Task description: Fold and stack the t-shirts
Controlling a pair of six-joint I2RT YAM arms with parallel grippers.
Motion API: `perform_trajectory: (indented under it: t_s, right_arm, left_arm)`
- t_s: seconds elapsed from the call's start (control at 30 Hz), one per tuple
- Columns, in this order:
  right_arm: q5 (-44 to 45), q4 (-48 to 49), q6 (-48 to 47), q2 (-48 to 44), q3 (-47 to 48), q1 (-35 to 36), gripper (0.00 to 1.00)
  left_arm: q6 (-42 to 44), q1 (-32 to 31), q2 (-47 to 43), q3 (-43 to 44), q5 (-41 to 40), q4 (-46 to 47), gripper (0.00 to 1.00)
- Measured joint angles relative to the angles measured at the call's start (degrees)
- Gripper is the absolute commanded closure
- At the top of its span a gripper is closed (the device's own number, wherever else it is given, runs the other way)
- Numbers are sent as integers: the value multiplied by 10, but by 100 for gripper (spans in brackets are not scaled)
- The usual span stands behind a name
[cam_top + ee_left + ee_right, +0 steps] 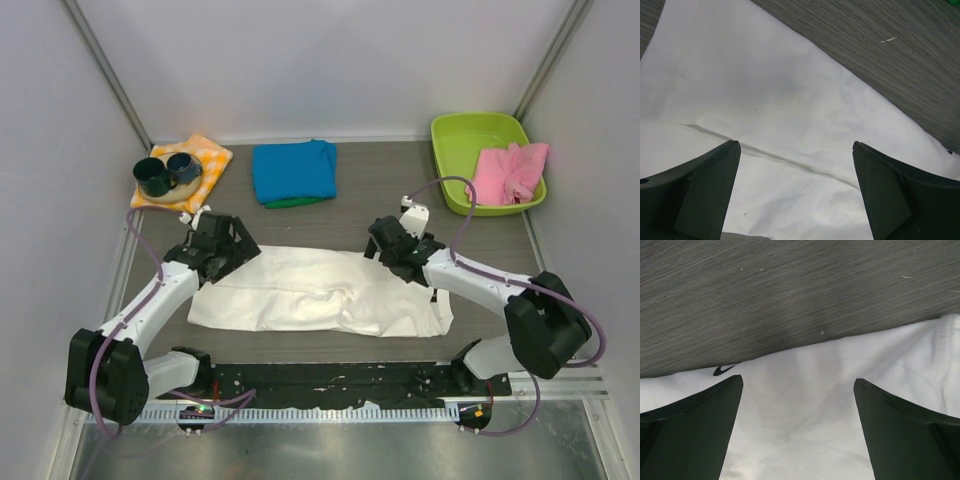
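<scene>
A large white t-shirt [320,292] lies folded lengthwise across the middle of the table, plain side up. Behind it sits a folded turquoise-blue t-shirt [293,170] on top of a green one [290,203], of which only an edge shows. My left gripper [222,243] hovers open over the white shirt's far left corner; in the left wrist view its fingers [705,190] frame white cloth [780,100] with a crease. My right gripper [395,243] is open over the far right edge; white fabric [800,405] with a small black logo [722,370] fills its gap.
An orange-and-white checked cloth [205,157] at the back left carries two dark cups [166,173]. A lime-green bin [478,145] at the back right holds a pink garment [512,170]. Grey walls enclose the table on three sides.
</scene>
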Motion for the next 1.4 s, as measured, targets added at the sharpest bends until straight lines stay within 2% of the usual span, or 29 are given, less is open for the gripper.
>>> perform_trajectory:
  t_s: [0.1, 0.27, 0.53, 0.77, 0.9, 1.03, 1.27, 1.4]
  right_arm:
    - [-39, 61, -8, 46, 0, -9, 0]
    - [-81, 103, -1, 108, 0, -12, 0]
    - [-78, 132, 3, 143, 12, -26, 0]
    - [-86, 203, -4, 237, 97, -91, 0]
    - [-109, 218, -15, 310, 189, -126, 0]
    - [-171, 212, -24, 407, 331, -152, 0]
    - [-275, 128, -37, 615, 680, -161, 0]
    - [-291, 71, -50, 650, 760, -161, 0]
  left_arm:
    - [-6, 0, -7, -9, 2, 5, 0]
    - [-9, 0, -17, -17, 0, 6, 0]
    - [-14, 0, -21, -17, -5, 7, 0]
    - [-21, 0, -35, -32, -5, 14, 0]
    - [-21, 0, -39, -45, -5, 16, 0]
    - [-21, 0, -37, -49, -7, 18, 0]
    - [-21, 0, 8, -50, -14, 44, 0]
    - [-22, 0, 46, -46, -10, 66, 0]
